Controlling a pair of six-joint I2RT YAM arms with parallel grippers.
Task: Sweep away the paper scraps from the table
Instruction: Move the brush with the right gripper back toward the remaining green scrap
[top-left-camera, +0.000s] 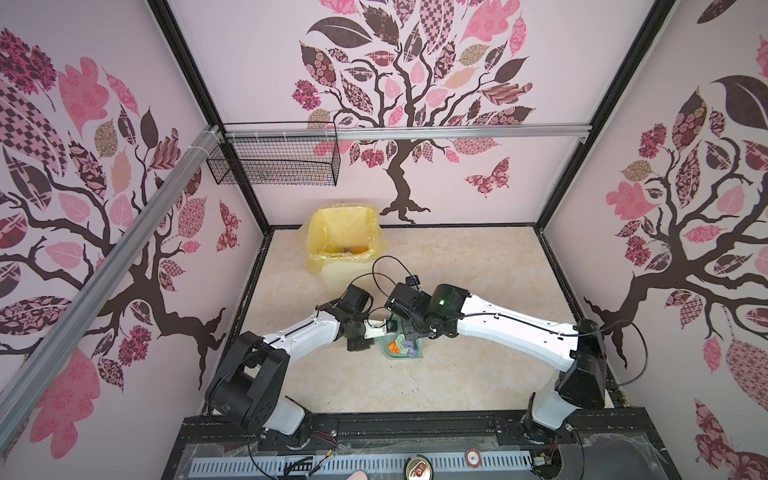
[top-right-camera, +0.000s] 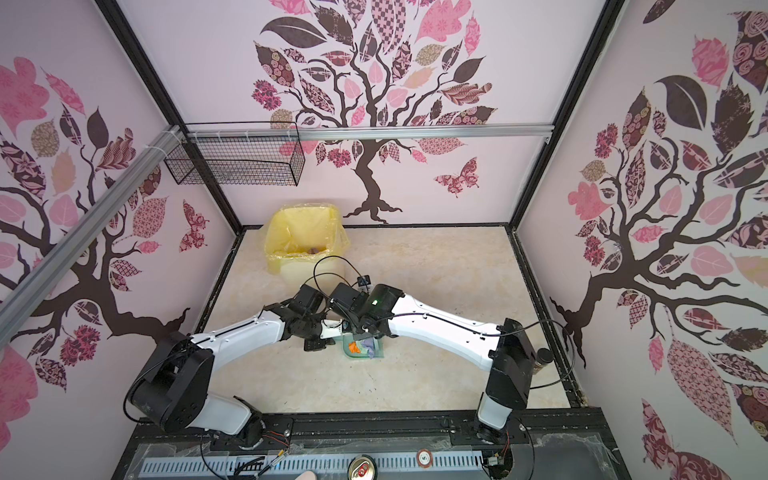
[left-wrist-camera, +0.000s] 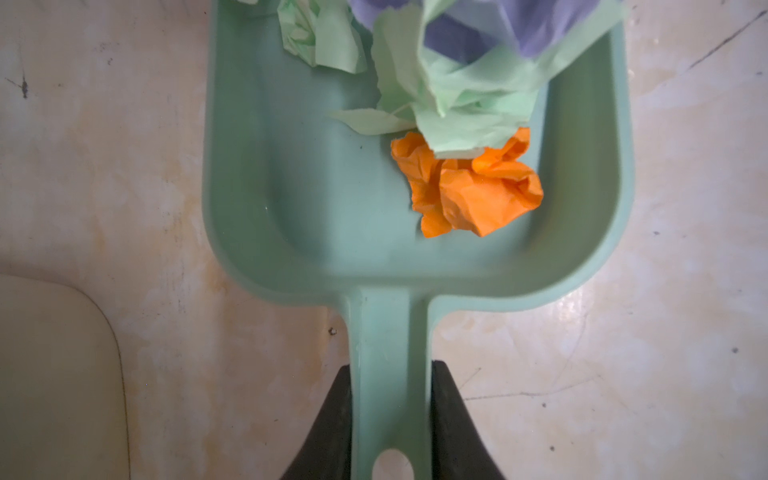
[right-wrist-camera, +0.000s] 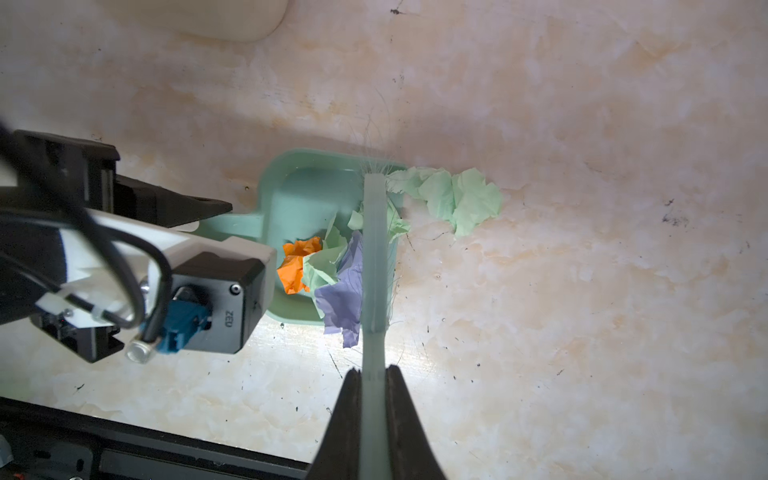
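Observation:
On the beige table (top-left-camera: 478, 270) lies a teal dustpan (left-wrist-camera: 316, 199), and my left gripper (left-wrist-camera: 389, 415) is shut on its handle. Inside the pan sit paper scraps: an orange wad (left-wrist-camera: 469, 191), pale green wads (left-wrist-camera: 457, 104) and a lilac one (left-wrist-camera: 478, 29). My right gripper (right-wrist-camera: 372, 374) is shut on the thin handle of the teal brush (right-wrist-camera: 374, 257). The brush head lies across the pan's mouth against the scraps. One pale green wad (right-wrist-camera: 461, 199) lies on the table just outside the pan, beyond the brush. In both top views the pan (top-left-camera: 401, 347) (top-right-camera: 361, 349) shows between the two wrists.
A bin lined with a yellow bag (top-left-camera: 340, 232) stands at the back left of the table, just behind the arms, with its pale base (left-wrist-camera: 54, 374) near the pan. A black wire basket (top-left-camera: 274, 160) hangs on the back wall. A black frame (right-wrist-camera: 124, 449) edges the table's front.

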